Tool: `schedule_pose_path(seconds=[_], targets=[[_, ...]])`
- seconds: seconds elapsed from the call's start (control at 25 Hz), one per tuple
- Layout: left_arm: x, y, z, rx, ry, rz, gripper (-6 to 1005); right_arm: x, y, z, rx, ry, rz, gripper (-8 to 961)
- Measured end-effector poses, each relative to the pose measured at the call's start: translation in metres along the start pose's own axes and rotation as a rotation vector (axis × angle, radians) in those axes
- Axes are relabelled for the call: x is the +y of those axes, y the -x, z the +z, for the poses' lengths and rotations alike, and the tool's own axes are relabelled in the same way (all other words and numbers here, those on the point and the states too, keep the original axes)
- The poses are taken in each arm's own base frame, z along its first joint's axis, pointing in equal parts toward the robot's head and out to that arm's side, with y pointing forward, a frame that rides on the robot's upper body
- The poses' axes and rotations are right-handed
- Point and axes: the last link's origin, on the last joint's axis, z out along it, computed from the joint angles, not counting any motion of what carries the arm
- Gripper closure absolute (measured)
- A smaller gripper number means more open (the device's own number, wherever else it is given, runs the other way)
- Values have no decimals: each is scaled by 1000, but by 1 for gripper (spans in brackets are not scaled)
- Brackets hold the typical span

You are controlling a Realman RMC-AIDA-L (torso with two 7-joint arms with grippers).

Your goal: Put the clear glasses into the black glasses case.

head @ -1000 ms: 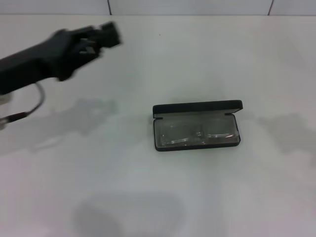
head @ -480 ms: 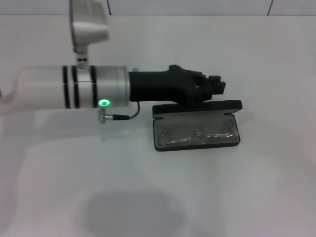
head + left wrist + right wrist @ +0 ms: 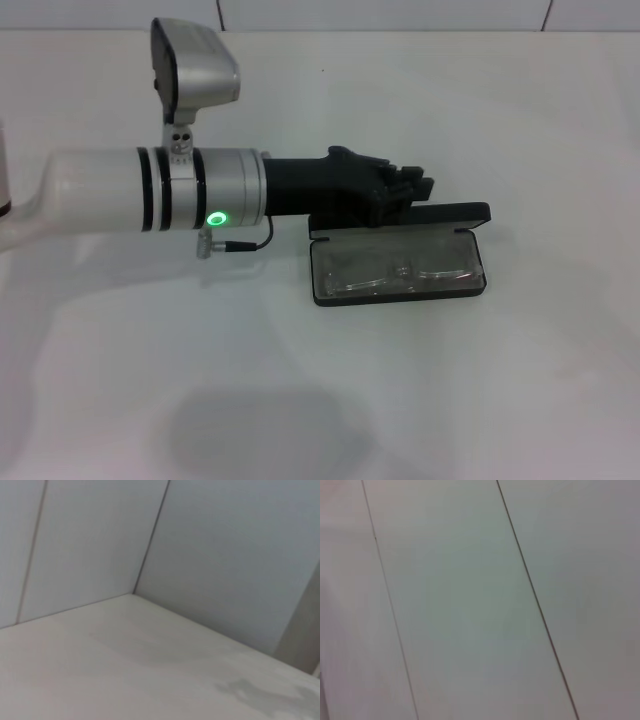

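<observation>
- Left gripper (image 3: 418, 186): reaches in from robot's left, sits over back edge of raised lid of the black glasses case (image 3: 400, 255). Fingers bunched in a dark mass; open or closed — can't tell.
- Black glasses case: open on the white table (image 3: 520, 380), just below and slightly fwd of gripper tip. Lid stands up at far side, tray w/ grey lining faces up on near side.
- The clear glasses (image 3: 398, 270): lie inside the tray, lenses side by side along case length; hard to make out against lining. Nearer the camera than the gripper, not touching it as far as visible.
- Contact btw gripper and lid: overlaps in head view, can't tell if touching.
- Left arm: silver forearm w/ green light (image 3: 214, 217) behind gripper, thin cable (image 3: 250, 243) hanging under wrist.
- Left wrist view: only table surface and wall panels (image 3: 225, 555); no case, no fingers.
- Right gripper: not in head view; right wrist view shows plain panelled surface only.
</observation>
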Motion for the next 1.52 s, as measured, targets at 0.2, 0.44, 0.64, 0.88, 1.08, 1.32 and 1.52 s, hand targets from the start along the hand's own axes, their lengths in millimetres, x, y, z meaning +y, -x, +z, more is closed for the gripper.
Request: schedule_pose_path(seconds=[0.2,0.44,0.64,0.88,1.08,1.32,1.52], targets=[[-3,8,-5,-6,-25,-18,810,-3,-3,10,6,10,14,946],[-2,16,-6,-23,-29,-32,811,-6,-4,18,-1,15,18,945],[1,21,-3,-63,-9,-18,811,-8,-8,24,-7,14,39,944],[9,29,1,-133,37,32,811,-9,-11,27,-3,17,44,944],[16,35,4,-181,78,65,810,-9,-12,27,-1,17,45,943],[31,21,-2,-112,175,121,803,-8,-13,24,17,16,50,942],[54,-12,-51,129,295,130,770,4,-28,36,154,152,48,942]])
